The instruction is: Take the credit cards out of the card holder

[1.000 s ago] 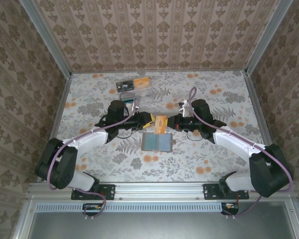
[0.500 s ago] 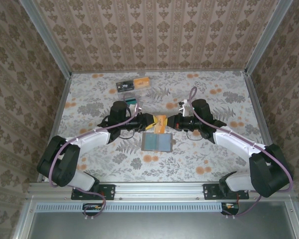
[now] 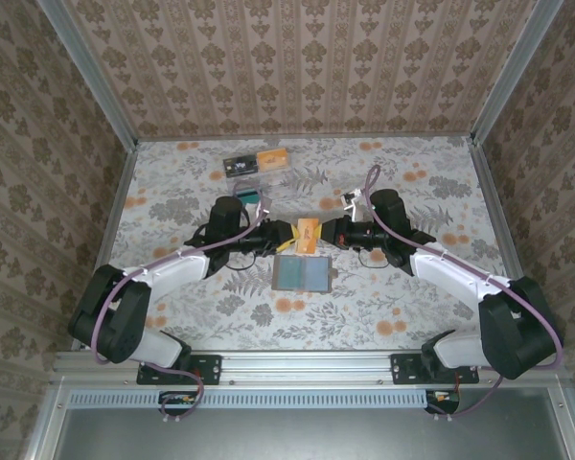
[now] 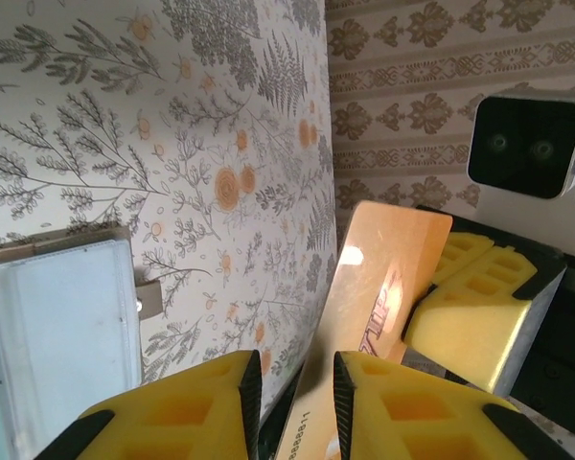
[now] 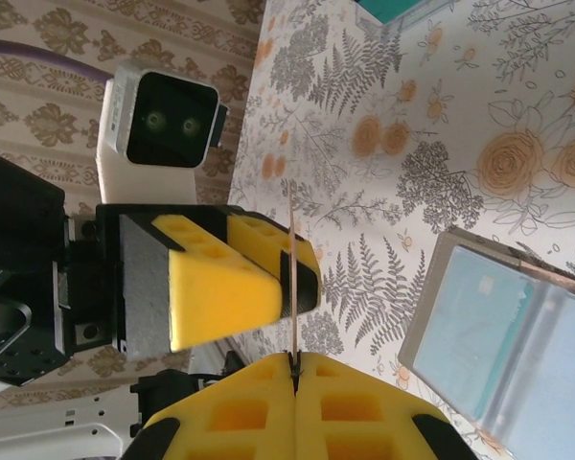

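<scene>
An orange credit card (image 3: 309, 235) hangs above the table between my two grippers. My right gripper (image 3: 325, 233) is shut on one end of it. Seen from the right wrist, the card (image 5: 290, 287) stands edge-on out of the closed fingertips (image 5: 294, 356). My left gripper (image 3: 288, 236) is open at the card's other end. In the left wrist view its jaws (image 4: 292, 369) stand apart, with the card's (image 4: 388, 278) long edge in the gap. The card holder (image 3: 302, 273) lies open and flat on the table just in front of them, its pale bluish panels facing up (image 4: 57, 335) (image 5: 503, 335).
A dark card (image 3: 238, 165) and an orange card (image 3: 273, 158) lie at the back of the table. A teal card (image 3: 254, 198) lies beside the left arm. Patterned walls enclose the floral table (image 3: 412, 287) on three sides.
My left gripper has rolled and narrowed slightly around the card's end. The right gripper keeps its hold on the card, nearly still. The card holder has not moved.
</scene>
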Controlling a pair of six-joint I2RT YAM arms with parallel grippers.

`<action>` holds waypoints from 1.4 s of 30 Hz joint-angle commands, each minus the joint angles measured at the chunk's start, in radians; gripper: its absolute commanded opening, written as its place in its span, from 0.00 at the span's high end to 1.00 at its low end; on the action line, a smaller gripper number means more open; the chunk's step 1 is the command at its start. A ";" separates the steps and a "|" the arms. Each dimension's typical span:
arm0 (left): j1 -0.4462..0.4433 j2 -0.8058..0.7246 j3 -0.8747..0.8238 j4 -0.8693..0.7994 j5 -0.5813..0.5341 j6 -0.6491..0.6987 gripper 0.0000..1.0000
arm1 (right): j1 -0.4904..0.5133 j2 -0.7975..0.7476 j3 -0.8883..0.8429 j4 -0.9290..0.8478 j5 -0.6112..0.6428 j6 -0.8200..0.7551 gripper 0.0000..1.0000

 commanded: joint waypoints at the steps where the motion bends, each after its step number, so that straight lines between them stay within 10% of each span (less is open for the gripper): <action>1: -0.009 -0.002 0.023 0.026 0.030 0.010 0.72 | -0.005 0.011 0.012 0.038 -0.029 0.014 1.00; 11: 0.001 -0.031 0.015 0.078 0.039 -0.002 1.00 | -0.013 0.034 -0.004 0.050 -0.044 0.000 1.00; 15: 0.004 -0.045 0.032 0.025 0.039 0.029 1.00 | -0.021 0.037 -0.006 0.038 -0.050 -0.009 0.75; 19: 0.024 -0.060 0.054 -0.078 0.038 0.101 1.00 | -0.041 0.021 -0.007 -0.008 -0.035 -0.029 0.27; 25: 0.058 -0.096 0.214 -0.525 -0.039 0.454 1.00 | -0.068 -0.041 0.006 -0.134 0.016 -0.096 0.00; 42: 0.105 -0.003 0.597 -0.925 -0.537 1.467 1.00 | -0.099 -0.136 0.078 -0.302 0.117 -0.180 0.00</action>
